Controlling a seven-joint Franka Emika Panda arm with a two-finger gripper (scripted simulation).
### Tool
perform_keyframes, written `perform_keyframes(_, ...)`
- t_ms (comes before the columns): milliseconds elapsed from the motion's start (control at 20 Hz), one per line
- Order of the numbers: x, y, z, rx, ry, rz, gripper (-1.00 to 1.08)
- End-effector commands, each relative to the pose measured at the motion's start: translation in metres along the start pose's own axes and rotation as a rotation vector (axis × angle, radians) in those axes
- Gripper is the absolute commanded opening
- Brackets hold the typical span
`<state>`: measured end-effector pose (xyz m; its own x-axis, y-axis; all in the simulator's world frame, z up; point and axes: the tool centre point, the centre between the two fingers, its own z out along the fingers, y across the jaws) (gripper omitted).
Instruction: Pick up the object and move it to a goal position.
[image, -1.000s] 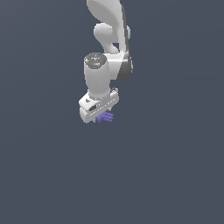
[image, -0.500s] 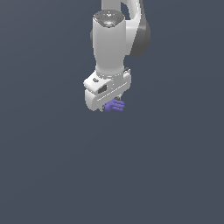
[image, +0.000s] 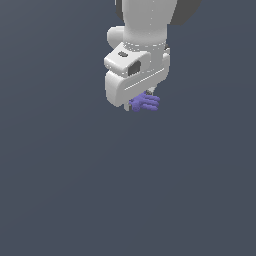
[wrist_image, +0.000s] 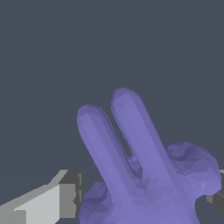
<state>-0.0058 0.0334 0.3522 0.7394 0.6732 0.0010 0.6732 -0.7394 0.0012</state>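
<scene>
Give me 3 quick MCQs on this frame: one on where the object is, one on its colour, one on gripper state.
1. Where is the object?
A. lying on the ground
B. under the white gripper, between its fingers
C. far off at the exterior view's left

2. What colour is it?
A. green
B. red
C. violet-purple

3. What is the gripper's state?
A. shut on the object
B. open, holding nothing
C. out of view

Answers:
1 B, the exterior view shows it sticking out just below the gripper body.
2 C, both views show violet-purple prongs.
3 A, the wrist view shows a finger at each side of the object.
</scene>
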Motion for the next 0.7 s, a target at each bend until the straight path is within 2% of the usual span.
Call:
perform_keyframes(0, 0.009, -0.004, -0.022, 0.001, -0.001, 0.000, -1.00)
perform_keyframes(300, 0.027, -0.009, -0.063, 0.001, -0.001, 0.002, -1.00)
perform_keyframes(650, 0.040, -0.013, -0.090, 0.001, -0.001, 0.002, -1.00)
